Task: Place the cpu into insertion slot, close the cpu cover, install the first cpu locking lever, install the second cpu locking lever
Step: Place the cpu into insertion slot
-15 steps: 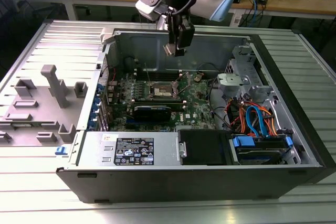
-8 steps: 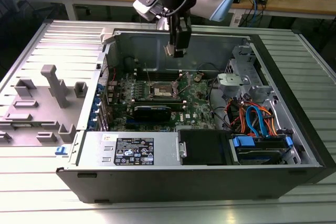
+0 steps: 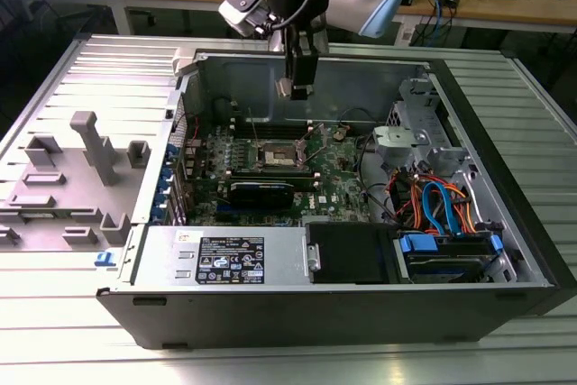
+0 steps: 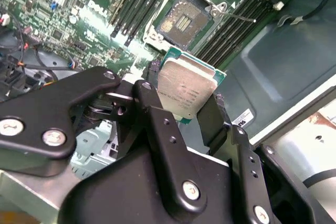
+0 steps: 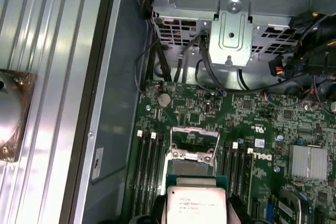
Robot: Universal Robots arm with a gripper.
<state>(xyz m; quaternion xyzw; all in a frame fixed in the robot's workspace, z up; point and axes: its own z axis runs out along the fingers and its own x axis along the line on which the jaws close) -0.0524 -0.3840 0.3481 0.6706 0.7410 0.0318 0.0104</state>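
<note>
An open computer case point(image 3: 297, 317) lies on its side on a ribbed, silver metal tabletop point(image 3: 72, 349). A grey moulded fixture point(image 3: 86, 146) sits beside it toward the exterior view's left. Behind, a wooden workbench point(image 3: 505, 8) carries cables and small gear.

The end effector point(image 3: 297, 89) hangs above the case's open interior, over the green circuit board point(image 3: 343, 191). Its black fingers point(image 4: 157, 114) are pinched on the cpu point(image 4: 186, 90), gripping it by opposite edges with the silver-grey top facing the second wrist view. The chip is in the air, well clear of the board.

The insertion slot point(image 4: 181, 22) lies uncovered between the rows of long black memory slots point(image 4: 128, 3), its brownish centre exposed. In the first wrist view, what seems to be the cpu cover point(image 5: 181, 155) stands tilted up at the socket's far edge, though the chip point(image 5: 194, 203) hides part of it.
</note>
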